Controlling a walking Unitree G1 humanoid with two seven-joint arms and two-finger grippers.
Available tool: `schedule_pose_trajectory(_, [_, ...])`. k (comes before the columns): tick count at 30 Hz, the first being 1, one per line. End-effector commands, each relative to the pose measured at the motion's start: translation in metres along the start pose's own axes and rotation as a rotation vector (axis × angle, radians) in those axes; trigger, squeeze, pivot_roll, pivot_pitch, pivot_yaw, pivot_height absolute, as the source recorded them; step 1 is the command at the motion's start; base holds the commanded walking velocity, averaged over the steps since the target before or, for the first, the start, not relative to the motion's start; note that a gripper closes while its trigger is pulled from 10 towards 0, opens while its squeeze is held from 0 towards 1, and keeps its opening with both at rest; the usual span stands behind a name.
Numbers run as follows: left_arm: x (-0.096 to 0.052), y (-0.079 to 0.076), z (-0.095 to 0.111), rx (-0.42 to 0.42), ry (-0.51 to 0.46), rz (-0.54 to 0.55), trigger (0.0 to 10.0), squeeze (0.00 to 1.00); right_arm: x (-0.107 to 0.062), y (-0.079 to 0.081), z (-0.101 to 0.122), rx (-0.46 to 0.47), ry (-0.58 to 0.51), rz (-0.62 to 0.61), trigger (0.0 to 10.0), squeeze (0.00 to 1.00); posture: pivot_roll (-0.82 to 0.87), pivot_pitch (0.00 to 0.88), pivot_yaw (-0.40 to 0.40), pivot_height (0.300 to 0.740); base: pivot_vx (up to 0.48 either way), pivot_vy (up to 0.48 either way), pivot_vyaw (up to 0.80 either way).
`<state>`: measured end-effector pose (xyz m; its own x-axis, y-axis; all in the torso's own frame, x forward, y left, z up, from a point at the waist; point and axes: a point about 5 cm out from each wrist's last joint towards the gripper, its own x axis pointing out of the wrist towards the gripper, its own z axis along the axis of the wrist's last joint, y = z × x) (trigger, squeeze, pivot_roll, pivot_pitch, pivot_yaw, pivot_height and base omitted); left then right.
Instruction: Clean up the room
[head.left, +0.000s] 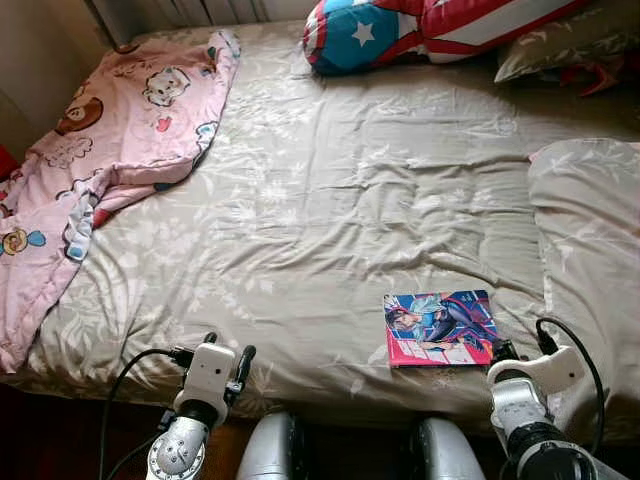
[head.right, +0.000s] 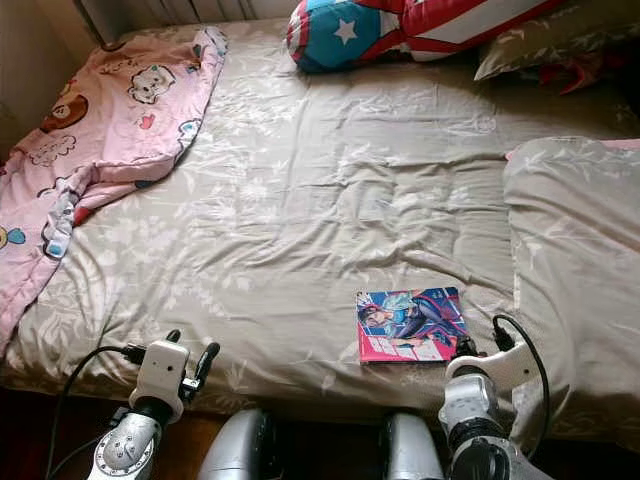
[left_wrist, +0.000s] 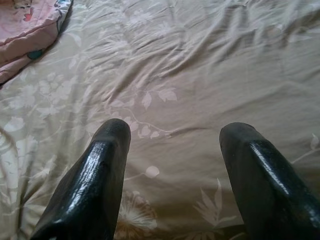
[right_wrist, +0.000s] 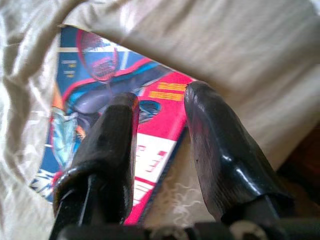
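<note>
Right gripper (right_wrist: 160, 107) is at the lower right of the head view, fingers apart, sitting right over the near corner of the comic book (head.left: 440, 328). No grip yet, I'd say. Book lies flat on the bed (head.left: 330, 200) near the front edge, just beside the pillow (head.left: 590, 230). Left gripper (left_wrist: 172, 145) hovers open over bare sheet at lower left. Progress: early. Pink blanket (head.left: 110, 140) is bunched at upper left, star cushion (head.left: 360, 35) at top (both untouched, as far as I can judge). Book first, then the rest.
</note>
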<state>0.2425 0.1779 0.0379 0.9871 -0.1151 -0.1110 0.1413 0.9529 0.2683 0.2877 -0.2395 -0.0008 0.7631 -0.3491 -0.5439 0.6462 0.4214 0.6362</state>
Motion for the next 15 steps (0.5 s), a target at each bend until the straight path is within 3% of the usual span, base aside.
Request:
schedule_pose_trajectory(1, [-0.003, 0.001, -0.009, 0.001, 0.042, 0.005, 10.0, 0.00, -0.003, -0.012, -0.008, -0.003, 0.019, -0.040, 10.0, 0.00, 0.02, 0.228, 0.135, 0.651, 0.000, 0.000, 0.00])
schedule_pose_trajectory(3, [-0.002, -0.001, -0.012, -0.007, 0.052, 0.008, 10.0, 0.00, -0.004, -0.014, -0.009, -0.053, 0.014, -0.029, 10.0, 0.00, 0.02, 0.225, 0.127, 0.651, 0.000, 0.000, 0.00])
schedule_pose_trajectory(6, [-0.001, -0.002, -0.019, -0.043, 0.086, 0.029, 10.0, 0.00, -0.005, -0.010, -0.010, -0.204, -0.007, 0.050, 10.0, 0.00, 0.00, 0.218, 0.112, 0.651, 0.000, 0.000, 0.00])
schedule_pose_trajectory(7, [-0.001, -0.002, -0.019, -0.043, 0.086, 0.029, 10.0, 0.00, -0.005, -0.010, -0.010, -0.204, -0.007, 0.050, 10.0, 0.00, 0.00, 0.218, 0.112, 0.651, 0.000, 0.000, 0.00])
schedule_pose_trajectory(9, [-0.001, -0.003, -0.028, -0.105, 0.137, 0.063, 10.0, 0.00, -0.009, -0.003, -0.017, -0.452, -0.027, 0.188, 10.0, 0.00, -0.03, 0.213, 0.103, 0.651, 0.000, 0.000, 0.00])
schedule_pose_trajectory(13, [0.002, -0.001, -0.037, -0.127, 0.198, 0.093, 10.0, 0.00, -0.018, -0.011, -0.035, -0.671, 0.022, 0.290, 10.0, 0.00, -0.07, 0.196, 0.068, 0.666, 0.000, 0.000, 0.00])
schedule_pose_trajectory(15, [0.007, -0.002, -0.031, -0.115, 0.181, 0.082, 10.0, 0.00, -0.020, -0.019, -0.036, -0.713, 0.033, 0.287, 10.0, 0.00, -0.07, 0.192, 0.053, 0.681, 0.000, 0.000, 0.00])
